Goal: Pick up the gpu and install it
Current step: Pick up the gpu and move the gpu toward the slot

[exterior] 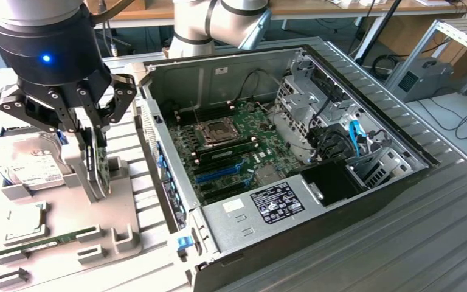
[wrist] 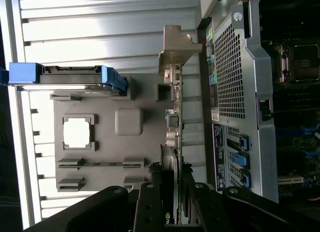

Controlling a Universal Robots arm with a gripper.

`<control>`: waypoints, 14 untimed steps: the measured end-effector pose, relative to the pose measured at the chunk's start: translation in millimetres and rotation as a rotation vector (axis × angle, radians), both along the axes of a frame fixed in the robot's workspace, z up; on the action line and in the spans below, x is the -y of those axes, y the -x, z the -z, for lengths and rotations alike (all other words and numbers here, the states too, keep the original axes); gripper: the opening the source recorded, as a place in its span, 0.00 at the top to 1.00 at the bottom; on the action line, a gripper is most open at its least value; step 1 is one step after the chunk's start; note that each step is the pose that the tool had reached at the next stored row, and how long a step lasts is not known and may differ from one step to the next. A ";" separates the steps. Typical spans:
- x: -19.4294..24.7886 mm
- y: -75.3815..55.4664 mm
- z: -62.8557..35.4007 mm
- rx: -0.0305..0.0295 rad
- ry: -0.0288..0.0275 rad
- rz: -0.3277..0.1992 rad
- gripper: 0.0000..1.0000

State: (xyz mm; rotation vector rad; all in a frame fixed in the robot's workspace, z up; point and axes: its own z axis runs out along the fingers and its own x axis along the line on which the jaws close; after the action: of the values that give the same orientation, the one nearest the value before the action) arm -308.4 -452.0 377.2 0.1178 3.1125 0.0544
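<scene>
Presently, the slatted table (exterior: pixel 428 243) carries an open computer case (exterior: pixel 209 76), which stands just beside the gripper toward the exterior view's right with its motherboard exposed. Directly beneath the gripper sits a grey holder (exterior: pixel 128 222), and a hard drive (exterior: pixel 24 163) rests on it beside the gripper, on the side away from the case. The gpu (exterior: pixel 97 164) stands on edge over this holder, directly below the gripper (exterior: pixel 92 131) and between its fingers (wrist: pixel 150 207). Its silver bracket (wrist: pixel 175 46) is at the end farthest from them. The gripper is pinching the gpu across its two faces near the upper edge; whether the card has left its slot cannot be determined. Assessment: light and stiff, but fragile, so board-mounted parts should bear no load. The grip is best taken on the bare board edge, with the card kept upright so it cannot swivel.
</scene>
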 end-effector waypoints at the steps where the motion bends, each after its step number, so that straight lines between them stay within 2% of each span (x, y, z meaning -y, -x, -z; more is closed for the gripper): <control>1: 0.0 0.0 -0.3 0.0000 0.0000 0.000 0.74; 14: -0.1 0.0 -6.0 0.0002 -0.0001 0.000 0.74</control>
State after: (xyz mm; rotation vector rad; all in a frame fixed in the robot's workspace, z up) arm -308.3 -451.9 383.2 0.1178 3.1123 0.0546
